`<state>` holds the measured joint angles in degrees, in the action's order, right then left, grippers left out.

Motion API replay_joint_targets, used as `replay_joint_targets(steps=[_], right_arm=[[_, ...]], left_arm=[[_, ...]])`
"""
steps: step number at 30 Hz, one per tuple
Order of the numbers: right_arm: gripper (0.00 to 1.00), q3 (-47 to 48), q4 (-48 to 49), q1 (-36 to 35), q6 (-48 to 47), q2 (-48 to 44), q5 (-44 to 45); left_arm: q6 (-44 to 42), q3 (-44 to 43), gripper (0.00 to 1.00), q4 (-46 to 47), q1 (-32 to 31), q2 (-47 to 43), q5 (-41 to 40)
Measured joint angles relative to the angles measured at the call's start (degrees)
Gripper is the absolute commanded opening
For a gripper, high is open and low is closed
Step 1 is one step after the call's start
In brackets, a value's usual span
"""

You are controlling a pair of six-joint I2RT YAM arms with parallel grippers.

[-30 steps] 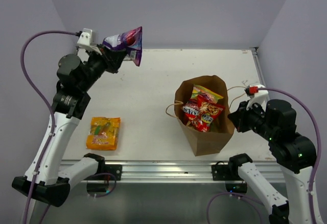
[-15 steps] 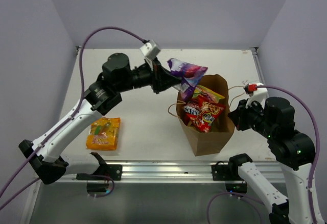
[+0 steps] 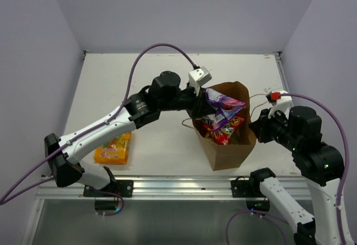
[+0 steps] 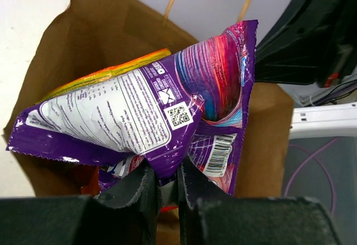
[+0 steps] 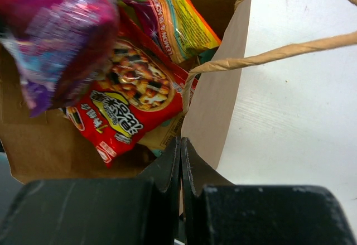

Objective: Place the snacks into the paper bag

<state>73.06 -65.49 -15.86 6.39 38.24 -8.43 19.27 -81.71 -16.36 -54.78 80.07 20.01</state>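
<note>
The brown paper bag (image 3: 228, 151) stands open at the right of the table. My left gripper (image 3: 201, 105) is shut on the bottom edge of a purple snack packet (image 3: 224, 105), which hangs in the bag's mouth. The left wrist view shows that purple packet (image 4: 139, 111) pinched at my left gripper (image 4: 167, 173), above the bag (image 4: 100, 27). A red packet (image 5: 134, 105) and a multicoloured packet (image 5: 173, 16) lie inside. My right gripper (image 5: 180, 144) is shut on the bag's rim (image 5: 217, 105). An orange-yellow packet (image 3: 113, 145) lies flat on the table at the left.
Twine handles (image 5: 279, 52) stick out from the bag towards the right arm. A metal rail (image 3: 178, 185) runs along the near table edge. Walls close in the table on the left, back and right. The left arm's purple cable (image 3: 162, 47) arcs above the table.
My left arm has swung from the far left corner across to the bag, carrying the purple packet into its mouth. The right arm and bag have stayed put.
</note>
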Motion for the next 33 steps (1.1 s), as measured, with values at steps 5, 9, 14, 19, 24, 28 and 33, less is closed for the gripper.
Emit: replay_joint_targets(steps=[5,9,14,19,24,28,33], right_arm=[[0.0,0.0,-0.2,0.0,0.0,0.0,0.5],[0.0,0.0,-0.2,0.0,0.0,-0.1,1.2],[0.0,0.1,-0.1,0.0,0.0,-0.1,1.2],[0.0,0.3,0.0,-0.2,0.0,-0.1,1.2],[0.0,0.3,-0.2,-0.2,0.0,-0.1,1.2],[0.0,0.3,-0.2,-0.3,0.0,-0.1,1.2],[0.0,0.3,-0.2,-0.3,0.0,-0.1,1.2]], left_arm=[[-1.7,-0.1,0.0,-0.1,-0.5,6.3,-0.8],[-2.8,-0.6,0.03,-0.7,-0.9,9.6,-3.7],[-4.5,-1.7,0.83,-2.5,-1.7,9.6,-9.8],[-5.5,-4.4,1.0,-5.2,-1.9,9.0,-16.4],[-6.7,-7.5,1.0,-4.6,-1.6,1.4,-24.0],[-6.6,-8.7,1.0,-1.8,-1.5,-10.1,-29.8],[3.1,1.6,1.0,-3.0,-1.4,-26.1,-47.5]])
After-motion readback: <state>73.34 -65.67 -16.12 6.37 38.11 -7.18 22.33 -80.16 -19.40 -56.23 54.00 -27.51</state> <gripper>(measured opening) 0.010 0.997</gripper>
